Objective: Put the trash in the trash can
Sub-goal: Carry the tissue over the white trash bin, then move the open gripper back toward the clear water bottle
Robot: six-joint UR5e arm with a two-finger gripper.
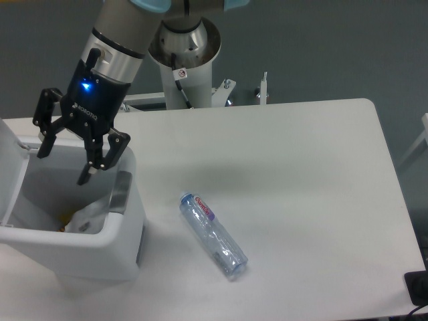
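Observation:
My gripper point(63, 165) hangs open above the white trash can point(127, 224) at the left, nothing between its fingers. The crumpled translucent wrapper point(90, 214) lies inside the can, against its right wall. The clear plastic bottle point(212, 235) with a red-and-white label lies on its side on the white table, right of the can and apart from it.
The trash can's lid point(10, 167) stands open at the far left. The robot's base column point(186, 63) rises behind the table's back edge. A dark object point(418, 287) sits at the lower right corner of the table.

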